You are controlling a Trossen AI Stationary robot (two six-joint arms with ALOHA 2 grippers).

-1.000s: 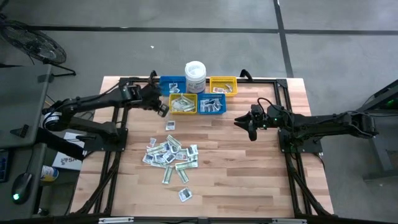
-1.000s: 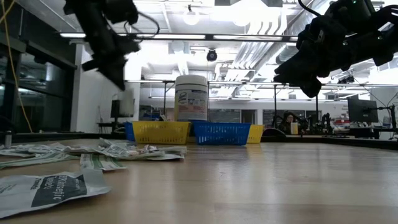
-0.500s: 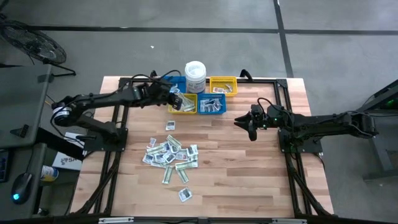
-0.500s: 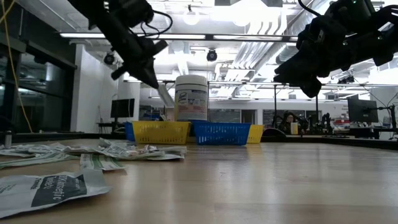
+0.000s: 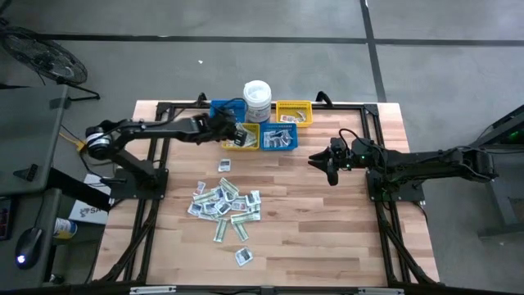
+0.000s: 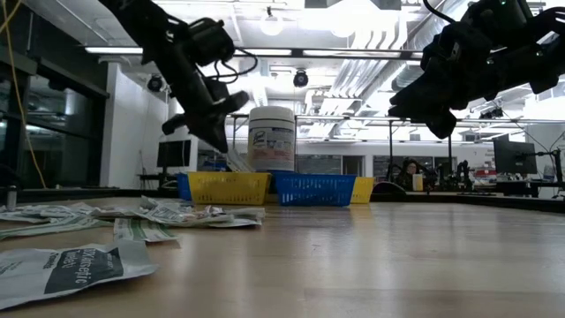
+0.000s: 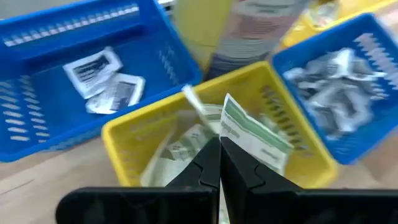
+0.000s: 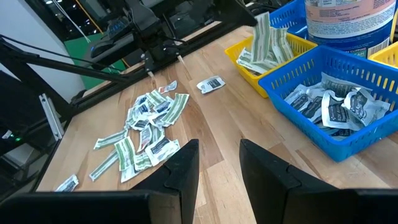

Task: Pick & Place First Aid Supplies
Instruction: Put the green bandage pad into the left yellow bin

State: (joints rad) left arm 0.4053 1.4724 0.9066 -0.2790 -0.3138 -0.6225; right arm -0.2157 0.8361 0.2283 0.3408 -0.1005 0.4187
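Left gripper over the near yellow bin, clenched on a green-and-white strip packet — packet pinched at its upper edge, hanging down from the closed fingertips above the bin's open top. More green-and-white strips already piled inside that bin. From table height, left gripper seen angled down just above the yellow bin's rim, in front of the white lidded tub.

Right gripper held in the air over bare wood on the right half of the table, well apart from the bins; fingers part-way apart, grasping nothing.

Bins in two rows at the far edge: back blue bin and back yellow bin either side of the tub, near blue bin just beside the near yellow one. White square packets heaped in the near blue bin; two white packets lying in the back blue bin.

Loose pile of first aid packets mid-table, mixed white squares and green strips. One single white packet between pile and bins, another nearer the front edge. Same pile low along the tabletop, one big white packet closest to the camera.
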